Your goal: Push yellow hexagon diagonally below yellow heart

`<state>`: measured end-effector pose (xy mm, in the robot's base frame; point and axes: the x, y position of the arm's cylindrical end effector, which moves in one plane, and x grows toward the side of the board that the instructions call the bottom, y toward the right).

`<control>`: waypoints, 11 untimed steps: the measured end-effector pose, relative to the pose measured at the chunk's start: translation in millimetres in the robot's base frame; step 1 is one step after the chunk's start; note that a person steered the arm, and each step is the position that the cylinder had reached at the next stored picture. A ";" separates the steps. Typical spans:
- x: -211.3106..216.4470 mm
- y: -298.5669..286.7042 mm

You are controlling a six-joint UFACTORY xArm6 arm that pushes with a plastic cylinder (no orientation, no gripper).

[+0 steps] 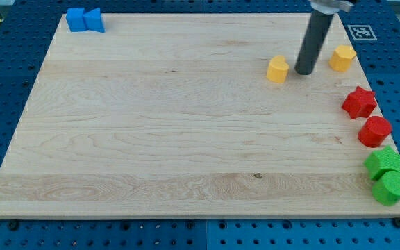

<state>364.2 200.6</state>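
Note:
A yellow hexagon (342, 57) lies near the board's right edge at the view's top right. A yellow heart (278, 69) lies to its left and slightly lower. My tip (304, 72) rests on the board between them, close to the heart's right side and apart from both blocks. The dark rod rises from the tip toward the view's top.
Two blue blocks (85, 19) sit together at the top left corner. Along the right edge, from top to bottom, lie a red star (359, 103), a red cylinder (374, 131), a green star (384, 162) and a green cylinder (390, 187). The wooden board (172, 139) sits on a blue pegboard.

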 end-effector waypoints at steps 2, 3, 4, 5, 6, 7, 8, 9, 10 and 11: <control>15.7 55.5; 7.1 79.6; -4.7 102.5; -20.7 95.7; -23.0 64.0; -23.0 35.5; -25.9 37.5; -50.0 37.2; -46.5 14.1; -29.5 12.7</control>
